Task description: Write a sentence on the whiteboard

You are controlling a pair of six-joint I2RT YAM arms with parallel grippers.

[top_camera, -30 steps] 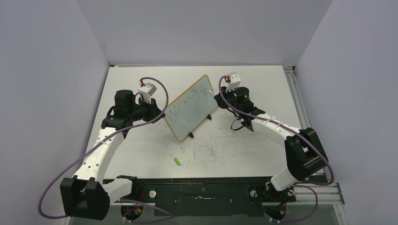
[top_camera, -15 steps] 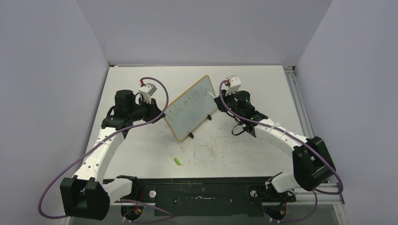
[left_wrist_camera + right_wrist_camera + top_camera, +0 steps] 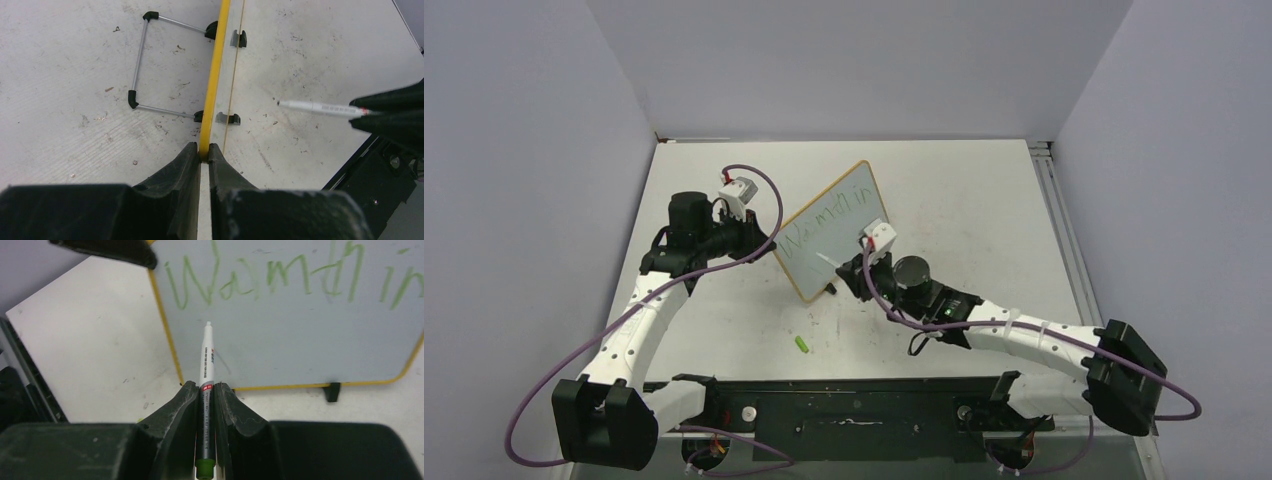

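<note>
Across whiteboard [image 3: 310, 340], green sentence [image 3: 272, 282], perhaps "Warmth"

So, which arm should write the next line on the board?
Right. The right gripper holds the marker, tip aimed at bare whiteboard under the green words; the left gripper is clamped on the frame.
</note>
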